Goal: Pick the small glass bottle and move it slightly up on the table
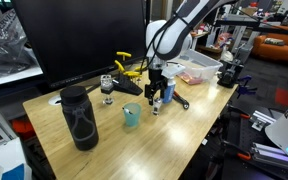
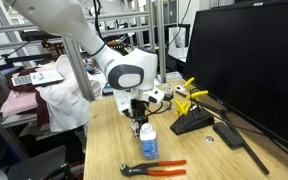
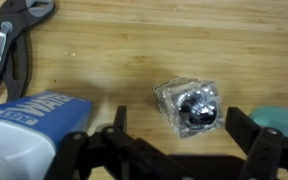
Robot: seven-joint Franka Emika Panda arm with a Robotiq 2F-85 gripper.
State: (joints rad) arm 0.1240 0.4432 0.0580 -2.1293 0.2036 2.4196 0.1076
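The small glass bottle [image 3: 188,105] stands on the light wood table [image 3: 134,50]. In the wrist view I see it from above, clear glass with a shiny cap. My gripper [image 3: 176,128] is open, with its two dark fingers on either side of the bottle and not touching it. In both exterior views the gripper [image 1: 157,97] [image 2: 141,120] hangs low over the table next to the taller blue bottle [image 1: 168,90] [image 2: 149,143]. The small bottle is mostly visible there.
Red-handled pliers [image 3: 9,40] [image 2: 154,168] lie close by. There is a teal cup [image 1: 131,115], a stemmed glass [image 1: 107,88], a tall black bottle [image 1: 79,118], a yellow tool [image 1: 129,70] and a white tray [image 1: 199,68]. A large dark monitor [image 2: 249,60] stands behind.
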